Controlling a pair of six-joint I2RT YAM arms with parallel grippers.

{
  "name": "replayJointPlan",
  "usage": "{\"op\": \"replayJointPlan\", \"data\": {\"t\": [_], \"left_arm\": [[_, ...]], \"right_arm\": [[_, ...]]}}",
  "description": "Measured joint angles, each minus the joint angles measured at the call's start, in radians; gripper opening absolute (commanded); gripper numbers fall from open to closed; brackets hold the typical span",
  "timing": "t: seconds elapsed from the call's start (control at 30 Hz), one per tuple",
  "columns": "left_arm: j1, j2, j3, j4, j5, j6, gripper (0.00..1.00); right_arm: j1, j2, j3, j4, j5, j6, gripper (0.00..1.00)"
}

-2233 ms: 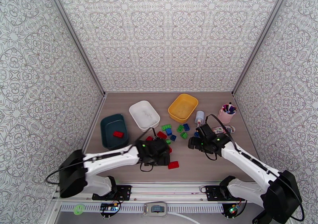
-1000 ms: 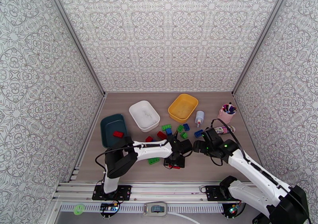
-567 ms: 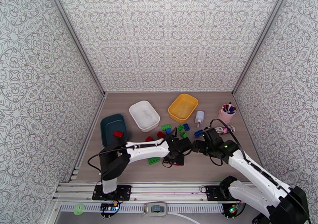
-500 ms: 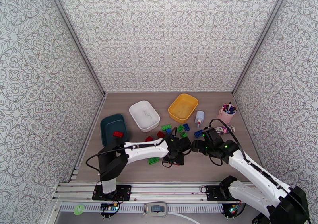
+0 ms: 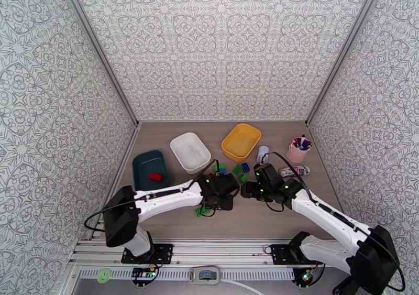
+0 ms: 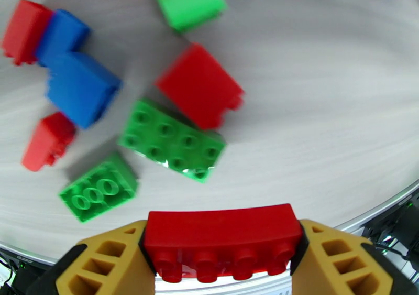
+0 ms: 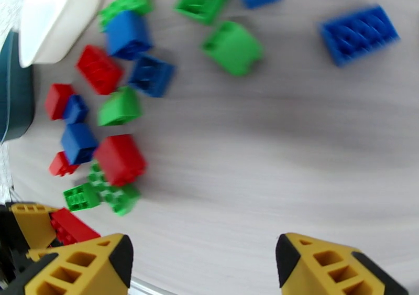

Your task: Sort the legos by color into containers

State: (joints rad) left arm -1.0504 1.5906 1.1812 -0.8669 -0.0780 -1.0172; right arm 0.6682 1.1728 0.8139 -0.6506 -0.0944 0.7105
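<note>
Your long red studded plastic brick (image 6: 217, 228) is pinched end to end in the left jaws, its long axis spanning them, off the counter (image 6: 324, 107). It hangs well to the right of the dark teal-blue plastic tray (image 5: 140, 161), which holds one small red brick (image 5: 155, 176). Loose red, green and blue bricks (image 6: 173, 139) lie beneath. The right jaws, farther from that tray, stand spread and empty.

Surface (image 5: 272, 222) grey-brown woodgrain; walls (image 5: 225, 44) white, grey ornamental scrollwork; white tray (image 5: 190, 152) as landmark: dark teal tray (image 5: 144, 171) left of it, yellow tray (image 5: 241, 141) right, pink cup (image 5: 296, 153) far right; legos (image 6: 173, 139) red, green, blue; left end effector (image 6: 221, 246) ochre-yellow, red brick (image 6: 220, 228) in it; right end effector (image 7: 203, 254) same ochre.
</note>
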Motion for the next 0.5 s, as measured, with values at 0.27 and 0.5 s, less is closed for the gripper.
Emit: {"op": "replayJointPlan", "data": {"t": [0.27,0.5], "left_arm": [[0.198,-0.198,-0.098,-0.048,-0.047,0.045,0.51],[0.609,-0.474,-0.253,-0.054,-0.031,0.145,0.53]], "right_arm": [[0.149,0.158,0.161,0.034,0.008,0.000,0.75],[0.243,0.273,0.280,0.037,0.023,-0.003,0.75]]}}
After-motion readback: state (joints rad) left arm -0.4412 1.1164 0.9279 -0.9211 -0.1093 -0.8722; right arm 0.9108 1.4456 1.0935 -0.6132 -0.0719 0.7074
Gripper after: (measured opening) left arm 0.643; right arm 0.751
